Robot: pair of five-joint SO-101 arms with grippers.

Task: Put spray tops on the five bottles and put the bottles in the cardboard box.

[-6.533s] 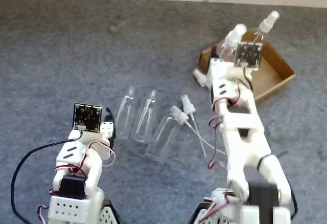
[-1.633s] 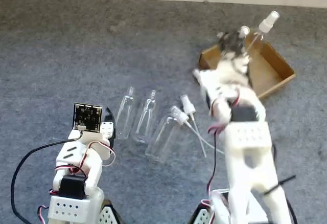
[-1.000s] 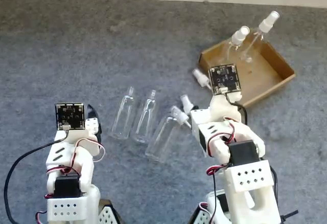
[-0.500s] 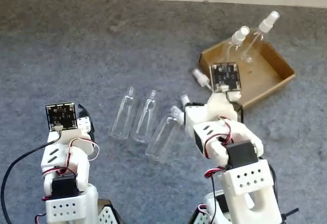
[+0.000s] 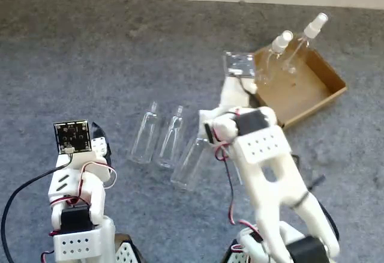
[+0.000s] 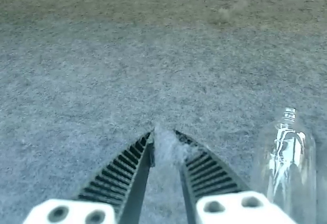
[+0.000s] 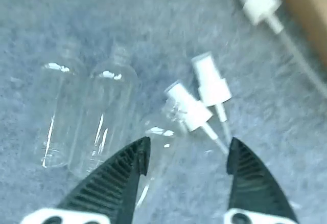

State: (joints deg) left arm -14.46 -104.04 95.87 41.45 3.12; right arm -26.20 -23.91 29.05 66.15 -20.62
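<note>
- Bottles number five. The left capped bottle [image 5: 271,62] and the right capped bottle [image 5: 302,45] are in the cardboard box [image 5: 312,98] at the upper right of the high view. Their white heads poke past its far rim.
- Three more lie uncapped on the grey carpet [image 5: 90,53] near the centre of that view. The first bare bottle [image 5: 146,132], second bare bottle [image 5: 171,137] and third bare bottle [image 5: 191,164] lie side by side, necks pointing up the frame.
- Loose spray tops number three in the right wrist view. The paired spray top [image 7: 188,109] and its neighbour spray top [image 7: 209,83] lie side by side, just beside the third bare bottle's neck. The lone spray top [image 7: 255,1] lies apart from them, near the box wall.
- Grippers number two. The left gripper [image 6: 164,134] sits at the lower left of the high view over bare carpet, its jaws parted by a narrow gap and holding nothing.
- The right gripper [image 7: 188,150] has its jaws spread wide above the third bare bottle and the two paired tops, gripping nothing.
- In the high view the right arm [image 5: 264,155] lies across the third bare bottle's right side.
- The left wrist view's frame edge cuts off the first bare bottle [image 6: 286,168].
- The clear walls of the bottle under the right gripper are hard to trace against the carpet.
</note>
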